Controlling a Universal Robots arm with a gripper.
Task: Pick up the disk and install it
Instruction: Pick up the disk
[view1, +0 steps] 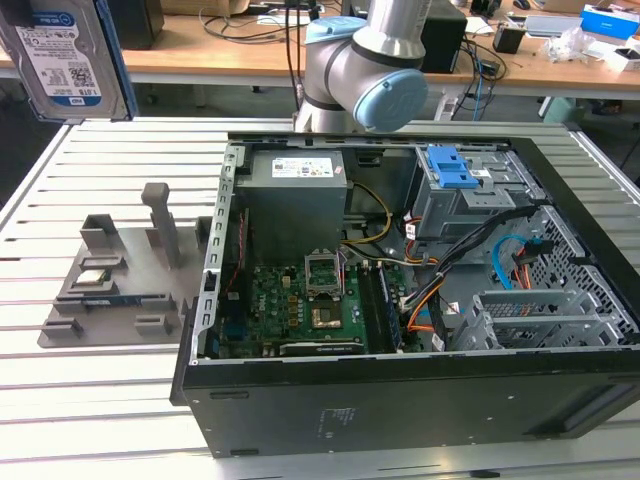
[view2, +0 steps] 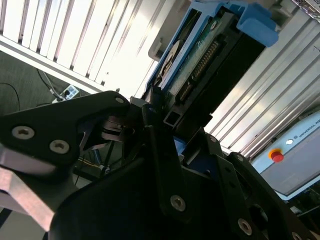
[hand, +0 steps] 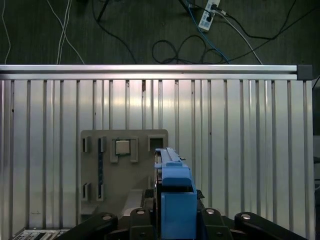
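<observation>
The open computer case (view1: 400, 410) sits on the slatted table (view1: 90, 420), the fixture plate (view1: 115, 300) beside it on the exterior view's left. The disk (view1: 65, 55) hangs high over that side.

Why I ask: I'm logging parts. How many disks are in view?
1: the disk, held aloft in the gripper at the exterior view's upper left. The bay could hide another.
</observation>
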